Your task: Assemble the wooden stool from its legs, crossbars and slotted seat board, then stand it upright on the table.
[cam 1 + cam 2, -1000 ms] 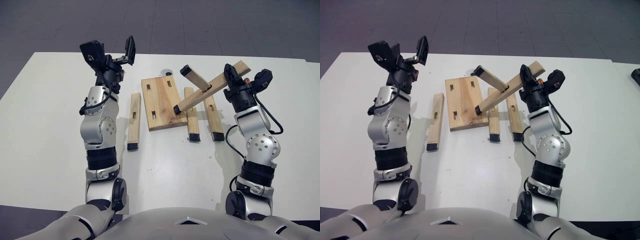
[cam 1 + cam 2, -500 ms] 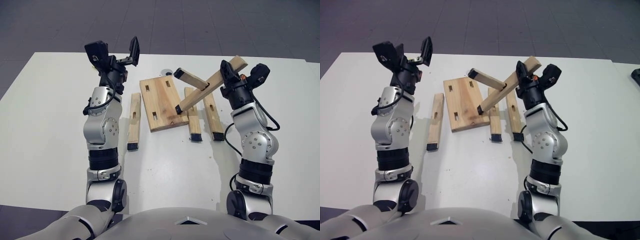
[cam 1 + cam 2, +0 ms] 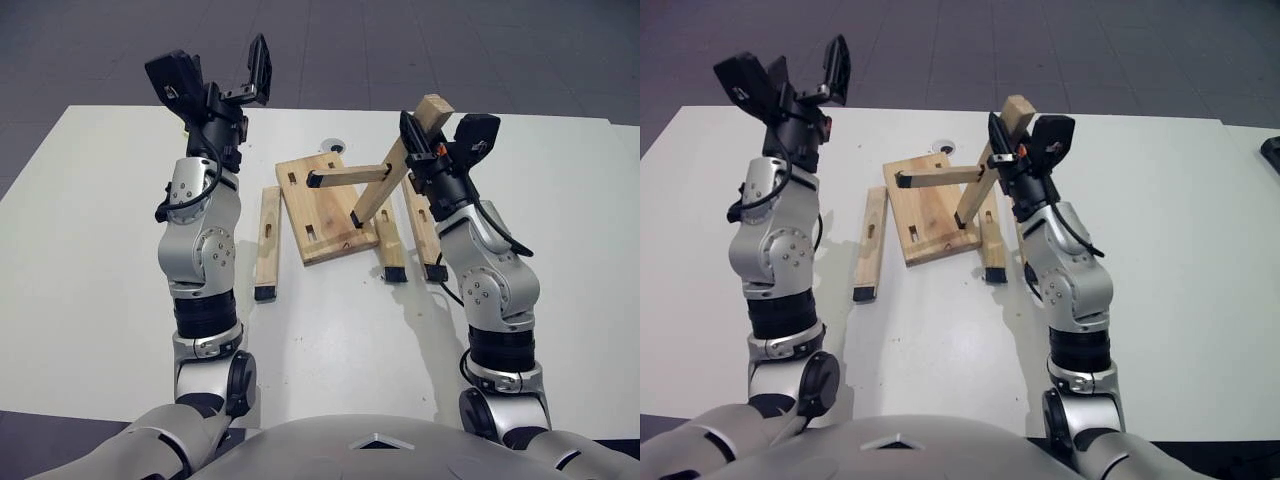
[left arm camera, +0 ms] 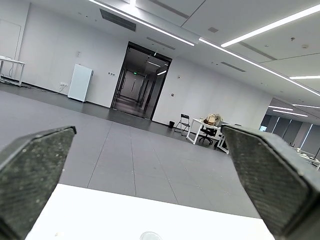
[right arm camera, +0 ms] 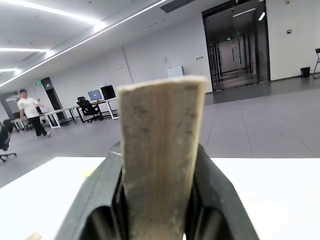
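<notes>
Wooden parts number six: one flat, square seat board (image 3: 322, 205) with rectangular slots, lying on the white desk (image 3: 90, 250), and five straight, square-section bars with black end caps. One lone leg (image 3: 267, 240) lies just left of the board. A middle leg (image 3: 388, 245) and an outer leg (image 3: 425, 235) lie side by side just right of it. The other two are joined crosswise. The right end effector (image 3: 440, 128) is clamped on the upper part of the tilted held leg (image 3: 385, 185), and the crossbar (image 3: 350, 177) juts out above the board. Whether the lower cap touches the board cannot be confirmed. The left end effector (image 3: 225, 85) is raised, fingers wide apart, empty.
</notes>
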{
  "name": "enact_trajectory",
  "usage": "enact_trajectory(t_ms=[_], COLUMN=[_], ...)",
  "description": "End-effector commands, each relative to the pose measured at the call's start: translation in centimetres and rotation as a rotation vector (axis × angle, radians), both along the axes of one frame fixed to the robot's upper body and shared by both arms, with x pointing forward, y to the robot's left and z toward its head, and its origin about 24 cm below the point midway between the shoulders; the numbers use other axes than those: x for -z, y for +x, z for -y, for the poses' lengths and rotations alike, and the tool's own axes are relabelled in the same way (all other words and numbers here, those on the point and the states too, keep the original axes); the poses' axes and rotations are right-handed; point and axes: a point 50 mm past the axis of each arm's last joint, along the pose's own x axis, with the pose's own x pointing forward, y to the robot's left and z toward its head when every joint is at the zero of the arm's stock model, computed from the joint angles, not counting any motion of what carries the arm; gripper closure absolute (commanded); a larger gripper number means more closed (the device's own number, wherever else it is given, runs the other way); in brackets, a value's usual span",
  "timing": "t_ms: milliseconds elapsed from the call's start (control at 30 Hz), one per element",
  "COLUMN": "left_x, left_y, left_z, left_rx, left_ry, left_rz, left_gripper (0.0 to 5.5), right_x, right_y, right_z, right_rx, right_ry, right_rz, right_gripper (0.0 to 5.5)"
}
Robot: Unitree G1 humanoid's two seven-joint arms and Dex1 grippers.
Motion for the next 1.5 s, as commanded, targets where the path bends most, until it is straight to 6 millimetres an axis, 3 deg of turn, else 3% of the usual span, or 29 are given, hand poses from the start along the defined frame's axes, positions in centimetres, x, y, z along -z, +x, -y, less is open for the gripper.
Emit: enact_trajectory(t_ms=[33, 167, 267, 567, 600, 1067, 1200, 1300, 1367, 1433, 1500], left_x=[-1.2, -1.8, -1.9, -1.9, -1.9, -1.2, -1.0, -1.1, -1.2, -1.5, -1.9], left_y=[-0.2, -0.3, -0.4, 0.2, 0.2, 0.4, 0.4, 0.5, 0.6, 0.6, 0.6], left_z=[0.5, 0.9, 0.8, 1.6, 1.6, 1.9, 1.6, 0.9, 0.0, -1.1, -2.0], left_rx=[0.017, 0.031, 0.030, 0.053, 0.056, 0.052, 0.033, 0.007, -0.027, -0.064, -0.088], left_ry=[-0.005, 0.001, 0.006, 0.005, 0.005, -0.016, -0.021, -0.017, -0.003, 0.004, 0.008], left_rz=[0.030, 0.043, 0.044, 0.042, 0.043, 0.035, 0.032, 0.035, 0.043, 0.051, 0.063], left_gripper=[0.10, 0.10, 0.10, 0.10, 0.10, 0.10, 0.10, 0.10, 0.10, 0.10, 0.10], right_x=[5.6, 7.8, 8.2, 4.8, 4.5, 1.3, -2.1, -6.5, -9.1, -9.0, -6.4], right_y=[-0.7, -1.4, -1.7, -0.5, -0.4, 0.0, -0.5, -1.8, -2.2, -1.4, -0.3], right_z=[0.2, -0.7, -0.7, -1.0, -1.0, -1.1, -0.2, 0.4, 2.0, 4.1, 6.0], right_rx=[0.016, -0.040, -0.047, -0.026, -0.027, -0.043, -0.073, -0.147, -0.131, -0.010, 0.133], right_ry=[-0.176, -0.261, -0.263, -0.162, -0.157, -0.110, -0.103, -0.043, 0.016, 0.016, -0.098], right_rz=[-0.254, -0.359, -0.380, -0.199, -0.187, -0.029, 0.102, 0.266, 0.354, 0.304, 0.142], right_gripper=[4.48, 4.48, 4.48, 4.48, 4.11, 1.94, 1.34, 0.76, 0.49, 0.18, 0.12])
